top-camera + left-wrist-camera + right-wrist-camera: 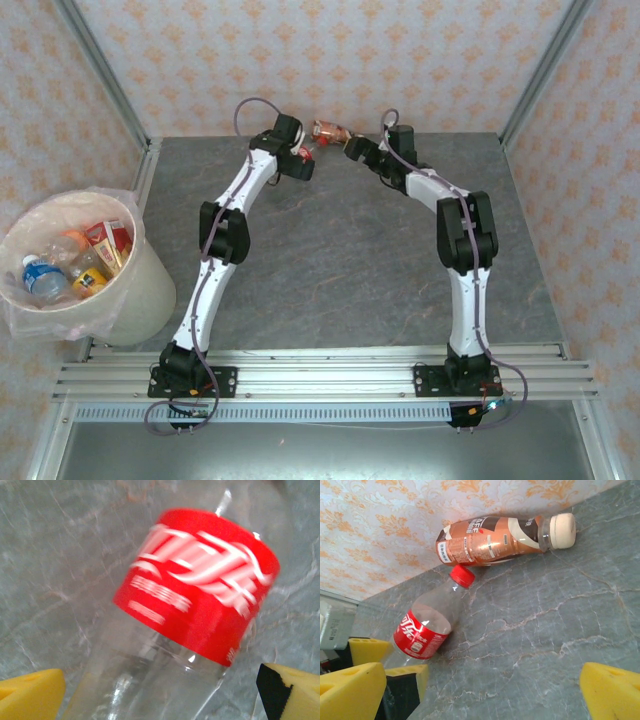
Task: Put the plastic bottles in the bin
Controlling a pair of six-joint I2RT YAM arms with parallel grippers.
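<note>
My left claw [160,692] stands open astride the base of the cola bottle [195,585], cap pointing away; my right claw [480,695] is open, empty.

**Rig appearance check: both arms**

The left arm [222,235] and right arm [462,235] are showing white link shells broken by black joint housings, the bulkiest sitting mid-arm. Each is ending in a black base plate [190,378]. A thin grey-purple cable [243,108] is looping off each wrist and trailing out below the bases. The left pincer [303,162] and right pincer [354,148] are reading black from above. The wrist views are showing yellow foam pads [31,694], one carrying a black edge patch [272,690].
</note>
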